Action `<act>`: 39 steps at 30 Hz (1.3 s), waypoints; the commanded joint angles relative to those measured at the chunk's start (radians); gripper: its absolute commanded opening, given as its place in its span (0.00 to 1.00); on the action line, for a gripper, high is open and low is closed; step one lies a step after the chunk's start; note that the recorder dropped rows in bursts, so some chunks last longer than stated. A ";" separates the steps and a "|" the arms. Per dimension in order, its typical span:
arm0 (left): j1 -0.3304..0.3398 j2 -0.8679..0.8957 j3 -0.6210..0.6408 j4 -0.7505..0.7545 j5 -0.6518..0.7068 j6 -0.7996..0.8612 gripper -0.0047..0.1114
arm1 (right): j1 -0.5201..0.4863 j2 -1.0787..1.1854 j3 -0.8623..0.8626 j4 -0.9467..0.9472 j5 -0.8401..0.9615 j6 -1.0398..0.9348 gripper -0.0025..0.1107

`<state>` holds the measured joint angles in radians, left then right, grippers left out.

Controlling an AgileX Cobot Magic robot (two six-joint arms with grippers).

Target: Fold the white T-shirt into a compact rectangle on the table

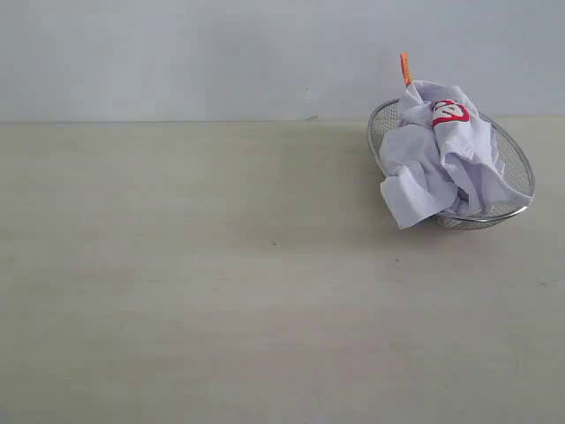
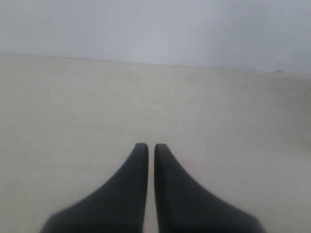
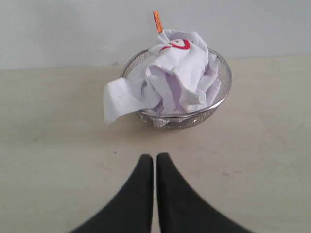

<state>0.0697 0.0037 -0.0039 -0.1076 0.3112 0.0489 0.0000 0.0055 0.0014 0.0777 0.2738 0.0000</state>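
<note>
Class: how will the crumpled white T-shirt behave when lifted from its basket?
Probably floppy: the white T-shirt lies crumpled, one flap drooping over the rim of the wire-mesh basket. Draped so, it might drag or tip the basket.

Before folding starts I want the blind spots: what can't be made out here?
White T-shirt lettering: only a red fragment shows, exterior and right wrist views; crumpled folds hide the rest.
Wire-mesh basket interior: shirt hides it, both views.
Orange neck tag print: too small, both views.
Left gripper, right gripper: absent from the exterior view; wrist views' edges cut off their bases.
</note>
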 commanded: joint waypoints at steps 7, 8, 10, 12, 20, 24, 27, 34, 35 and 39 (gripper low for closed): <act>0.002 -0.004 0.004 0.001 -0.004 0.003 0.08 | -0.001 -0.006 -0.001 -0.002 -0.339 0.000 0.02; 0.002 -0.004 0.004 0.001 -0.004 0.003 0.08 | -0.001 -0.006 -0.001 0.000 -0.397 0.000 0.02; 0.002 -0.004 0.004 0.001 -0.004 0.003 0.08 | -0.001 -0.006 -0.001 0.002 -0.439 0.024 0.02; 0.002 -0.004 0.004 0.001 -0.004 0.003 0.08 | -0.001 -0.006 -0.012 0.002 -0.439 0.024 0.02; 0.002 -0.004 0.004 0.001 -0.004 0.003 0.08 | -0.001 0.127 -0.295 -0.002 -0.301 -0.038 0.02; 0.002 -0.004 0.004 0.001 -0.004 0.003 0.08 | -0.001 0.302 -0.436 -0.002 -0.085 -0.063 0.02; 0.002 -0.004 0.004 0.001 -0.004 0.003 0.08 | -0.001 0.438 -0.507 -0.002 -0.071 -0.063 0.02; 0.002 -0.004 0.004 0.001 -0.004 0.003 0.08 | -0.001 0.469 -0.507 -0.002 -0.198 -0.063 0.02; 0.002 -0.004 0.004 0.001 -0.004 0.003 0.08 | -0.001 0.473 -0.507 -0.002 -0.198 -0.058 0.02; 0.002 -0.004 0.004 0.001 -0.004 0.003 0.08 | -0.001 0.575 -0.507 -0.002 -0.264 -0.033 0.02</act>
<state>0.0697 0.0037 -0.0039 -0.1076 0.3112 0.0489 0.0000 0.5208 -0.4972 0.0817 0.0531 -0.0462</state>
